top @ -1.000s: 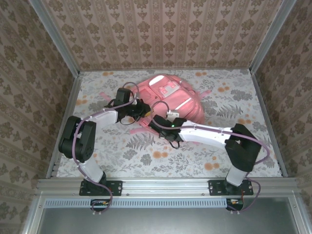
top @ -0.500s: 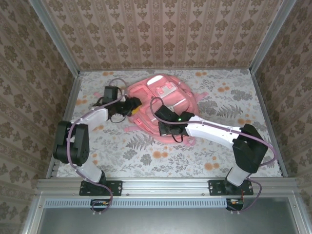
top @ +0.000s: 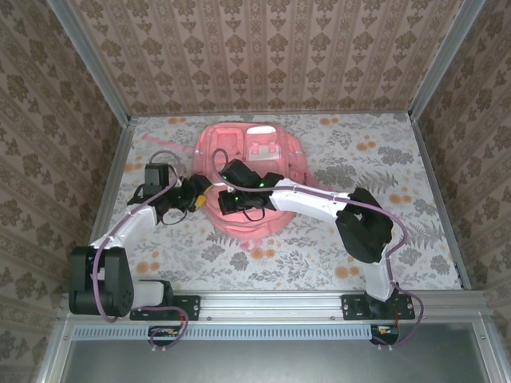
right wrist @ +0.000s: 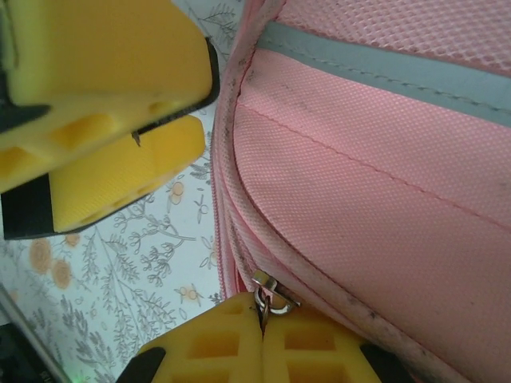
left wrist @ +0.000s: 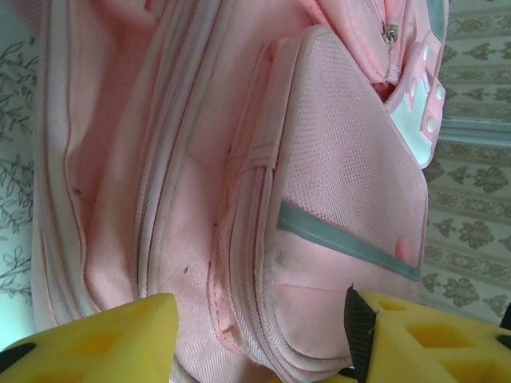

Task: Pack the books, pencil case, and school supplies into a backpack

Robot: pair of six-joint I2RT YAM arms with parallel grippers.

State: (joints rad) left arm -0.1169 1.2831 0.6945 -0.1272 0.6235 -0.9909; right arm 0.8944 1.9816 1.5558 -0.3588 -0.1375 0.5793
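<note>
**Item one, nearest me: the left tool (left wrist: 263, 351).** Its two yellow fingers (left wrist: 96, 343) stand spread with nothing between them. It sits just beside the near-left flank of the backpack (top: 263, 152), and I see no contact. The backpack lies ahead of this tool and to its right.

**Item two: the right tool (right wrist: 262, 339).** Its fingers are pressed together and pinch a small metal zip pull (right wrist: 270, 297) on the seam along the backpack's edge. In the right wrist view, the left tool's fingers sit just across that seam, near but apart.

**Item three: the backpack.** It lies flat on the counter (top: 383, 159), left of centre. Its long axis runs from the near edge toward the back wall. A pale stripe (left wrist: 343, 239) crosses one mesh pocket.

**Finding.** In my judgement the coming move turns on the zip line. It follows the backpack's curved edge, so the pull must travel along that curve rather than straight. The right tool is the engaged one. The left tool is placed to steady the fabric beside it.

**Count.**
- One backpack.
- One zip pull in grip.
- Two tools, with two fingers each.

I cannot tell whether the main compartment is open, or what it holds.
</note>
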